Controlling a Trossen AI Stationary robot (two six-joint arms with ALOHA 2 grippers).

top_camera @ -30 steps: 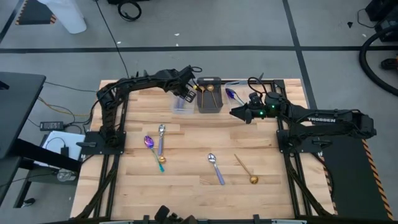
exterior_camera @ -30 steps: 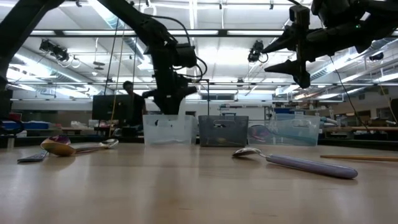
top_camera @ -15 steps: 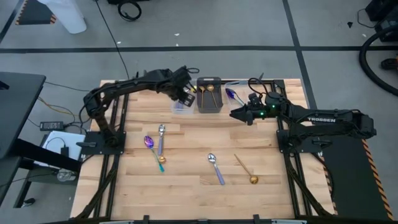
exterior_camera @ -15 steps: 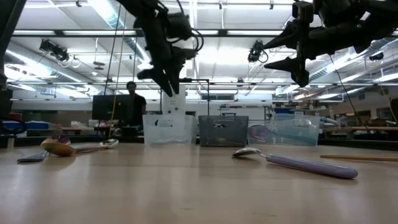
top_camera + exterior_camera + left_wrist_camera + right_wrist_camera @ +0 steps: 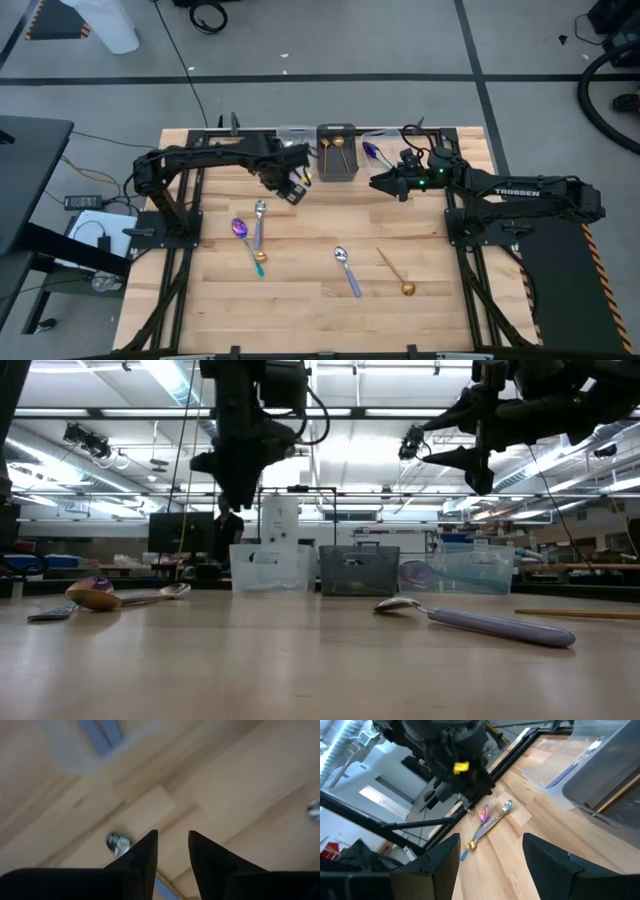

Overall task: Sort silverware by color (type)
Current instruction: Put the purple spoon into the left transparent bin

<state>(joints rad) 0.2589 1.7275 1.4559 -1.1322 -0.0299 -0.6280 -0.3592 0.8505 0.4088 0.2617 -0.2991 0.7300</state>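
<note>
High view: five slim metal spoons loose on the pale plank worktop (image 5: pixel 300 310) — rainbow spoon (image 5: pixel 241 232), silver spoon (image 5: pixel 260 222) and a gold spoon (image 5: pixel 259 256) bunched at the left-middle, touching or overlapping; lilac-handled silver spoon (image 5: pixel 346 268) near centre; long gold spoon (image 5: pixel 395 273) just right of it. More resting in three small rectangular bins along the far edge: gold ones in the dark bin (image 5: pixel 337 155), a blue-purple one in the right clear bin (image 5: pixel 375 152), left clear bin (image 5: pixel 290 133) mostly hidden under the arm. Left hand (image 5: pixel 291 187) raised above bare wood between bins and the left cluster, fingers narrowly parted, gripping nothing. Right hand (image 5: pixel 381 182) hovering near the right clear bin, half open, empty. Broad bare wood across the near half and near both side rails
</note>
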